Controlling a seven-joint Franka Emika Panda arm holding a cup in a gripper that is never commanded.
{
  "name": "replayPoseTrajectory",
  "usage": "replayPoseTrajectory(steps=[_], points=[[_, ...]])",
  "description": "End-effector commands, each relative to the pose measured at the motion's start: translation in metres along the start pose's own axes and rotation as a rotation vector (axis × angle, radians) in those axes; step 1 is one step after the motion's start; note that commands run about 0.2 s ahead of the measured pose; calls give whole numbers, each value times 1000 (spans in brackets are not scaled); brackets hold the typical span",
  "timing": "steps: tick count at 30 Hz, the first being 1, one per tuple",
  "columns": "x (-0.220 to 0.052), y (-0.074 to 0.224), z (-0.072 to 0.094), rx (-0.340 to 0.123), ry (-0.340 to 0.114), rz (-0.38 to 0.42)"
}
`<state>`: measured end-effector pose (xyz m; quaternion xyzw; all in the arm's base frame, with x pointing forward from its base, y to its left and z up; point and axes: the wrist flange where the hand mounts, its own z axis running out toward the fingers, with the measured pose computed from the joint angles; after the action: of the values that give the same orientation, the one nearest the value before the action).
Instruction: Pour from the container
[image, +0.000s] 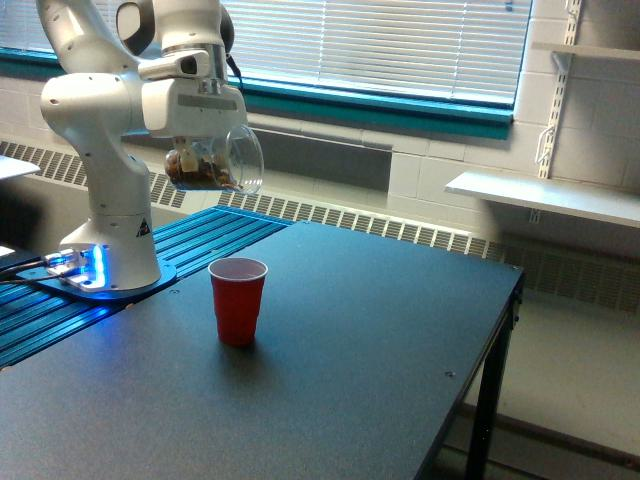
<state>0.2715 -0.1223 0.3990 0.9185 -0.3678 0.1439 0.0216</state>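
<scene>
The container (215, 160) is a clear glass cup with brown nut-like pieces inside. It hangs tipped on its side, rim toward the exterior view's right, well above the table. My gripper (197, 146) is shut on it from above; the fingers are mostly hidden behind the white hand. A red plastic cup (238, 300) with a white inside stands upright on the dark table, below the container and slightly to the exterior view's right. No pieces are seen falling.
The dark table (330, 370) ends in an edge at the exterior view's right, with a drop to the floor. The arm's white base (110, 250) stands on a blue ribbed platform (190, 245) at the left. A wall shelf (545, 195) sits at the right.
</scene>
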Motion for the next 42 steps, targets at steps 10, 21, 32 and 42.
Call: replayPoseTrajectory(steps=[10, 21, 32, 42], points=[[-16, 7, 12, -64, -53, -26], [-21, 5, 18, -104, -69, -52], [-29, -1, 28, -131, -95, -73], [-35, 1, 41, -159, -122, -82]])
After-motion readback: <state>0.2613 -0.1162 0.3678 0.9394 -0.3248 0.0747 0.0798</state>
